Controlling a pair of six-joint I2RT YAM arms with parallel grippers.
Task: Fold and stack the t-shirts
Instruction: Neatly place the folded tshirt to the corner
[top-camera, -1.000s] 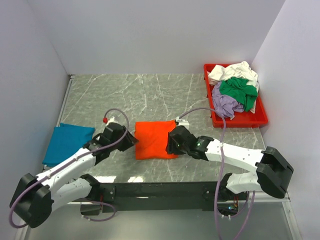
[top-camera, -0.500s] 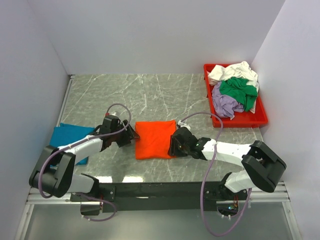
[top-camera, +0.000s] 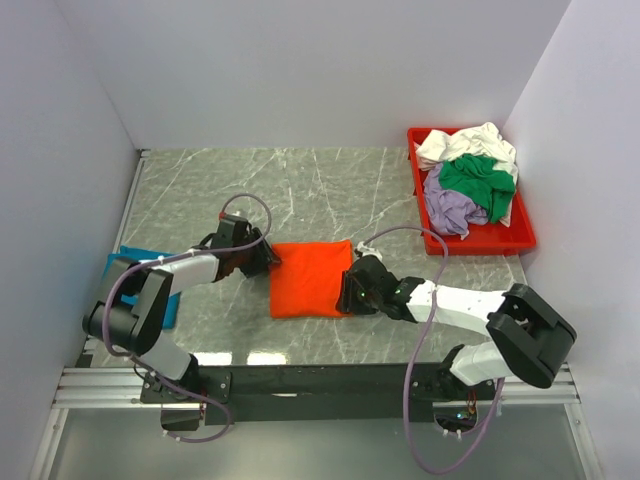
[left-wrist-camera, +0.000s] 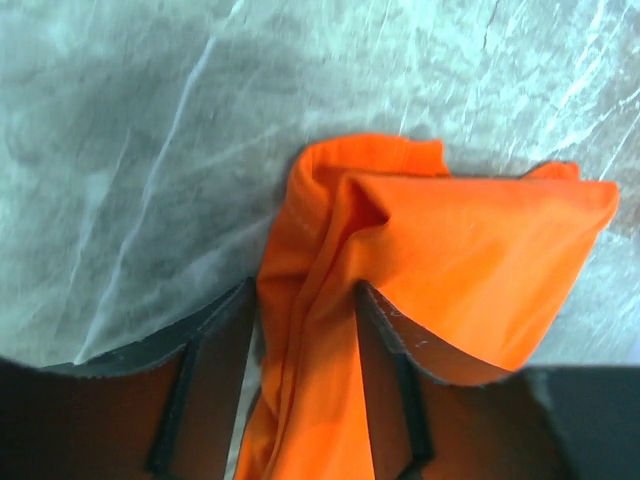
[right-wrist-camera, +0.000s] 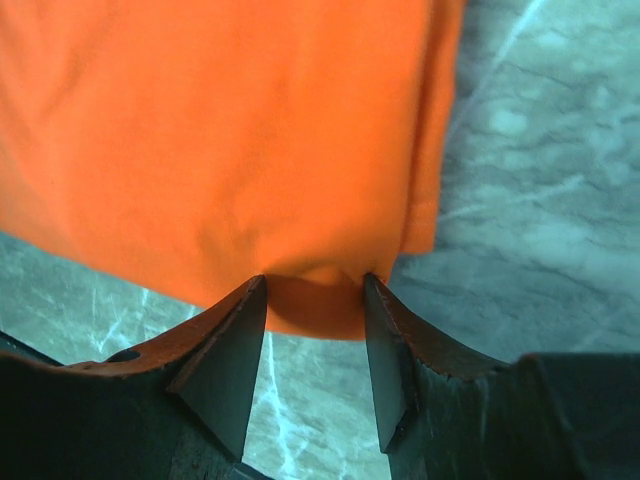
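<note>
Bunched edge of the orange t-shirt (left-wrist-camera: 400, 260) between the left gripper (left-wrist-camera: 305, 330) jaws, over marble table (left-wrist-camera: 130, 150).

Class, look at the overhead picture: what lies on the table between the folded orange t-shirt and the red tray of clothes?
Only bare marble tabletop, crossed by a loop of the right arm's lilac cable; the top view shows it between the orange t-shirt and the red tray.

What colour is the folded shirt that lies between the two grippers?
Bright orange, plain. The shirt shows best in the top external view.
</note>
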